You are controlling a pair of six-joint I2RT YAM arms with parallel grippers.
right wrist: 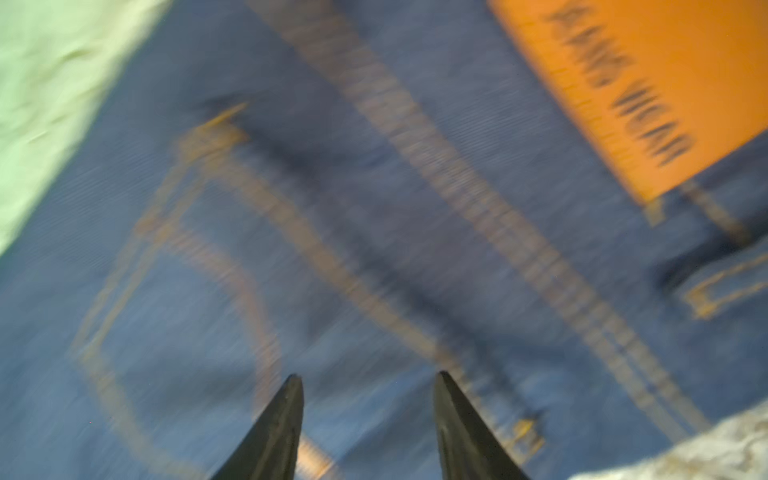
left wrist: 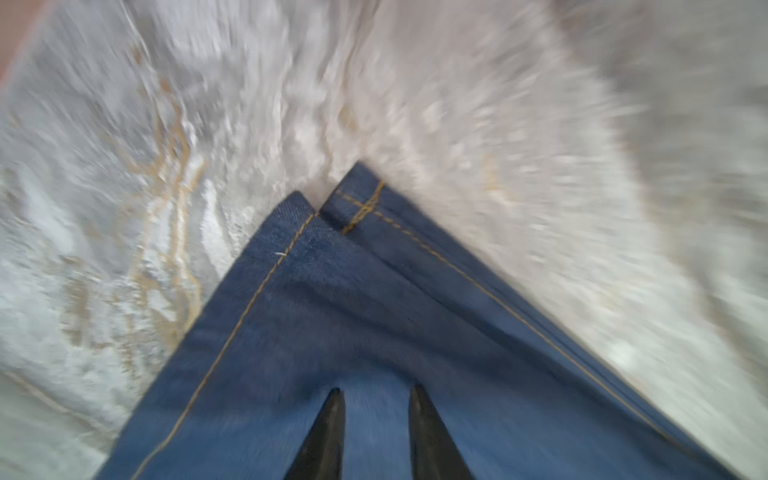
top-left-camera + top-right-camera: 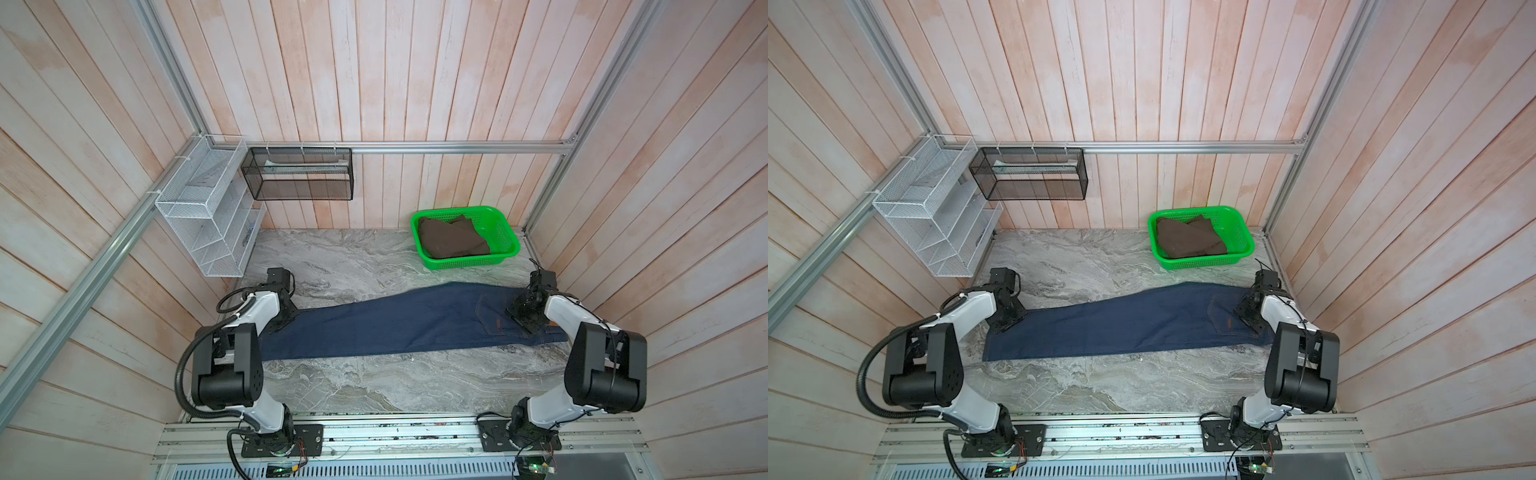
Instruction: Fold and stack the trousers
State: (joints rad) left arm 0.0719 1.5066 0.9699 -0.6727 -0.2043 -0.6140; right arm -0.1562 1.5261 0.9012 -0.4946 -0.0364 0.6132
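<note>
Both top views: the trousers [image 3: 395, 324] [image 3: 1121, 328] lie flat on the grey marble counter [image 3: 353, 386] [image 3: 1100, 382]. They stretch left to right w/ the legs laid one on the other, hems at the left end, waistband w/ tan patch [image 3: 496, 325] [image 3: 1228, 323] at the right end. L arm [image 3: 262, 307] bends down over the hem end, R arm [image 3: 561, 309] over the waistband end. From up here can't tell how the L jaws or R jaws stand, the wrists block them. Green basket [image 3: 469, 262] [image 3: 1204, 262] sits at the back right of the counter, apart from the trousers, w/ a folded brown cloth [image 3: 449, 241] inside. White wire rack [image 3: 199, 208] & black mesh basket [image 3: 299, 174] hang on the wall, back left.

Left wrist view, blurred: L jaws parted a little, black fingertips [image 2: 328, 432] over the trousers [image 2: 374, 311], denim showing in the gap, nothing pinched. Two hem corners w/ tan stitching lie just ahead, one slightly offset from the other, counter beyond. Can't tell if the tips touch the cloth.

Right wrist view, blurrier: R jaws parted wider, fingertips [image 1: 270, 432] over the seat of the trousers [image 1: 374, 208], nothing gripped. Back-pocket stitching to one side, the patch [image 1: 648, 83] near, its dark lettering blurred
</note>
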